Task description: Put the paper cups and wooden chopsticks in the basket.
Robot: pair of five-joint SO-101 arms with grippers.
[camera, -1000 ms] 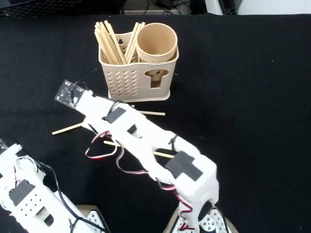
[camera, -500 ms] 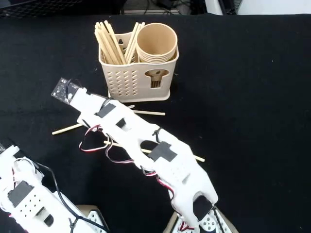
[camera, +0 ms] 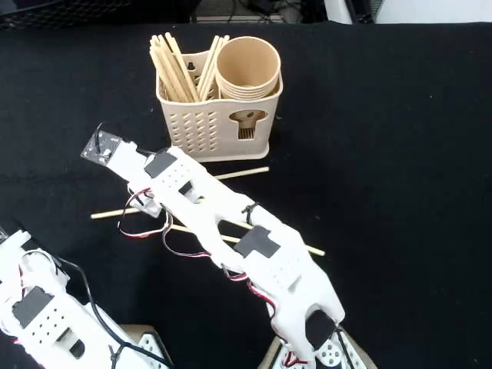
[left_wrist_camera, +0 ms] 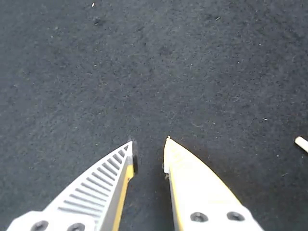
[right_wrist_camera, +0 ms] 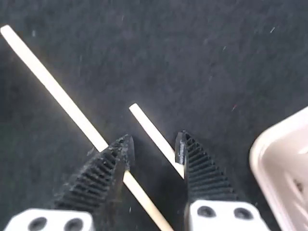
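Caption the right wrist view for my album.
Open right gripper hovering over two chopsticks on the black table, basket nearby.

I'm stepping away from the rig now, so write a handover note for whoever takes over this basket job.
Left gripper: open, over bare black cloth, holding nothing.
Right gripper: open, tips at two loose chopsticks near the basket.
Done: paper cups stacked in the basket, a bundle of chopsticks beside them.
Left: the loose chopsticks on the cloth, seemingly three; grip one next.

Beige basket [camera: 207, 131] — rows of small holes — on black cloth [camera: 400, 154]. Tan paper cups [camera: 247, 68], pale wooden chopsticks [camera: 171, 69].
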